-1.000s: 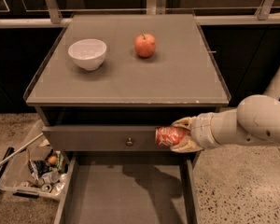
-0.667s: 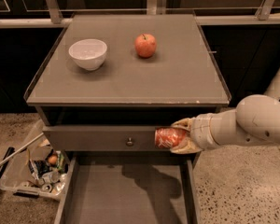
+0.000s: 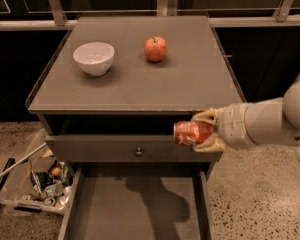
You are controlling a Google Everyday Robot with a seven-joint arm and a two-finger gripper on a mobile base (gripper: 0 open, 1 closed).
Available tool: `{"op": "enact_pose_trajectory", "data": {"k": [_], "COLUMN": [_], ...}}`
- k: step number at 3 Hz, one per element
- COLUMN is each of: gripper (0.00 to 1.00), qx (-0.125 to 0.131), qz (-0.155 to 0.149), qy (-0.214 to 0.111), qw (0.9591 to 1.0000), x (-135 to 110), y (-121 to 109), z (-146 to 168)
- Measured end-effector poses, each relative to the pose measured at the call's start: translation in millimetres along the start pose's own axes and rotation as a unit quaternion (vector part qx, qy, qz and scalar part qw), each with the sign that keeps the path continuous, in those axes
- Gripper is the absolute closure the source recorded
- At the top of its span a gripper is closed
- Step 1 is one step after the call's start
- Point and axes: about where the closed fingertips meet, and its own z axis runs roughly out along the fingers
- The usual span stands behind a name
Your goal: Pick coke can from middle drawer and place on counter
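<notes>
The coke can (image 3: 189,132) is red with a silvery end and lies sideways in my gripper (image 3: 204,130), which is shut on it. The gripper holds the can in the air in front of the cabinet, just below the front edge of the counter (image 3: 140,84) and above the open middle drawer (image 3: 135,214). The drawer's grey floor is bare and carries the shadow of my arm. My arm comes in from the right.
A white bowl (image 3: 94,58) and a red-orange apple (image 3: 155,48) stand on the counter. A closed drawer front with a small knob (image 3: 138,152) is behind the can. A clear bin of clutter (image 3: 37,184) sits on the floor at the left.
The gripper with the can has risen slightly; otherwise nothing has moved.
</notes>
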Motion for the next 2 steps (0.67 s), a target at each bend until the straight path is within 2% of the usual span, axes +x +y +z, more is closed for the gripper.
{"op": "enact_pose_trajectory", "data": {"k": [1, 2], "gripper": [1.00, 1.00], "qx": [0.048, 0.048], "qz": [-0.019, -0.019], "qy": [0.008, 0.008], "qw": [0.9987, 0.9987], "x": [-4.9, -4.9], "y": [-41.2, -41.2], "z": [-47.5, -47.5]}}
